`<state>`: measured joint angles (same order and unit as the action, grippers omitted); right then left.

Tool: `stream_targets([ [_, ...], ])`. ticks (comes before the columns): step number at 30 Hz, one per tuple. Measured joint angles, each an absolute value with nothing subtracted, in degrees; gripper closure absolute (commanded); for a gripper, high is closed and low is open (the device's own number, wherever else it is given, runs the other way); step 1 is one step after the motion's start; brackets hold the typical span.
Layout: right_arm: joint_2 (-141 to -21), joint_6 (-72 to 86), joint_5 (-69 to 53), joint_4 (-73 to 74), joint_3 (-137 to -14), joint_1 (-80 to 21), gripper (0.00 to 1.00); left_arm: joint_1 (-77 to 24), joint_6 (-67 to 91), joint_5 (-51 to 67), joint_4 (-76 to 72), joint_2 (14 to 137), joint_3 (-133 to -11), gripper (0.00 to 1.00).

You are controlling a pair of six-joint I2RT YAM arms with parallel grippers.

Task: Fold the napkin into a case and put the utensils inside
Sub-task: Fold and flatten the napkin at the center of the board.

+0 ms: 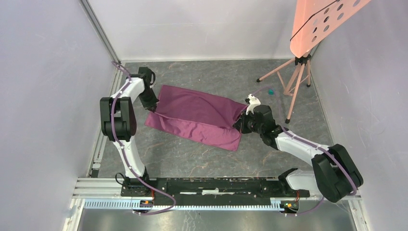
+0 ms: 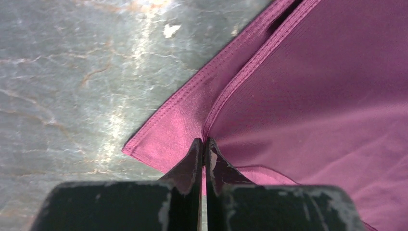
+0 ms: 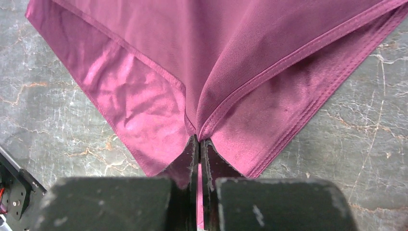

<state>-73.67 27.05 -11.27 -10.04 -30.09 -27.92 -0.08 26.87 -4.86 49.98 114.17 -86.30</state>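
Spread across the grey marbled surface (image 1: pixel 192 159): a thin plum-purple fabric napkin (image 1: pixel 197 118), folded over itself, the upper hem set back from the lower. Clamped tight on the upper layer's hem at the left end, the left pincer (image 2: pixel 203 154). Likewise closed on the hem at the right end, the right pincer (image 3: pixel 198 144).

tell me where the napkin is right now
In the top view the napkin lies mid-table, its left end pinched by the left gripper, its right end by the right gripper.
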Motion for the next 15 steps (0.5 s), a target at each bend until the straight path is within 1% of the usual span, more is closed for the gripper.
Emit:
stream_targets([
  [10,-67.48,28.42,-10.94,-8.95,-28.88,-29.06,1.00,1.72,26.52,-11.60,51.64,110.48,-83.88,0.98],
  [15,-66.22,30.02,-10.85,-10.68,-23.90,-30.68,1.00,1.80,26.52,-13.39,52.07,108.77,-80.09,0.98],
])
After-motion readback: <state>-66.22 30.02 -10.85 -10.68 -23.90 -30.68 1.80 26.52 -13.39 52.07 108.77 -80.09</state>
